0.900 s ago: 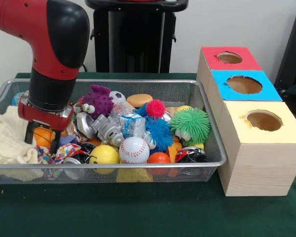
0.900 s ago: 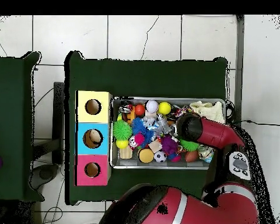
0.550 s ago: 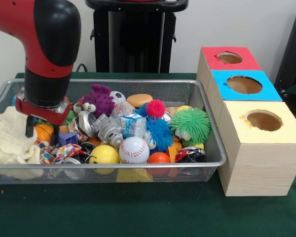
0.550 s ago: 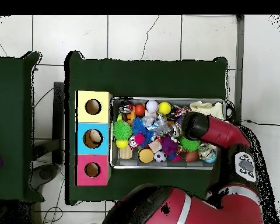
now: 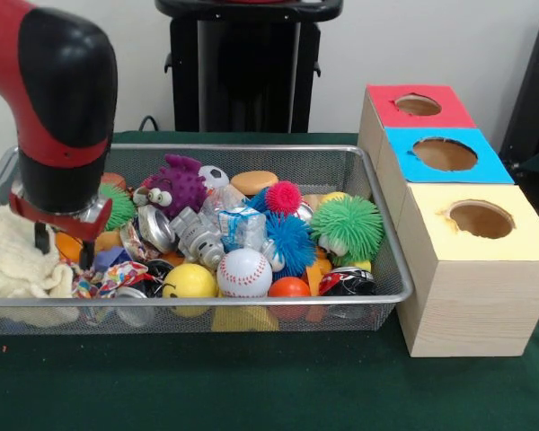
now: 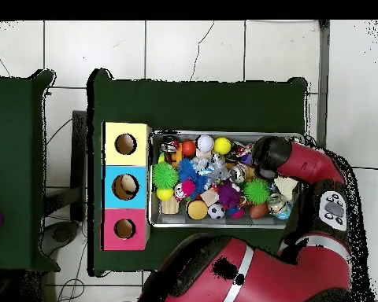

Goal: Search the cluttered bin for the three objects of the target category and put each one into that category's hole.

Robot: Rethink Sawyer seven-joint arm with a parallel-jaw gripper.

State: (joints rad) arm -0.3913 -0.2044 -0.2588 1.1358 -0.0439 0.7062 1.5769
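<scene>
A wire mesh bin [image 5: 251,151] holds a heap of toys: a baseball [image 5: 244,272], a yellow smiley ball [image 5: 190,281], a green puffer ball [image 5: 346,225], a blue spiky ball [image 5: 292,241], a purple monster [image 5: 181,180] and a small soccer ball [image 5: 214,175]. My gripper [image 5: 63,247] hangs open at the bin's left end, beside a cream cloth [image 5: 13,260]. Its fingers stand on either side of an orange ball [image 5: 69,246], low among the toys. From above, the arm's wrist [image 6: 268,155] hides the gripper.
Three wooden boxes with round holes stand in a row beside the bin: red [image 5: 391,112], blue [image 5: 413,166] and yellow [image 5: 521,242]. A second green spiky ball [image 5: 119,206] lies just behind the wrist. A black stand rises behind the bin.
The gripper has moved a little left toward the cloth. The orange ball stays low in the bin. The green spiky ball behind the wrist now shows.
</scene>
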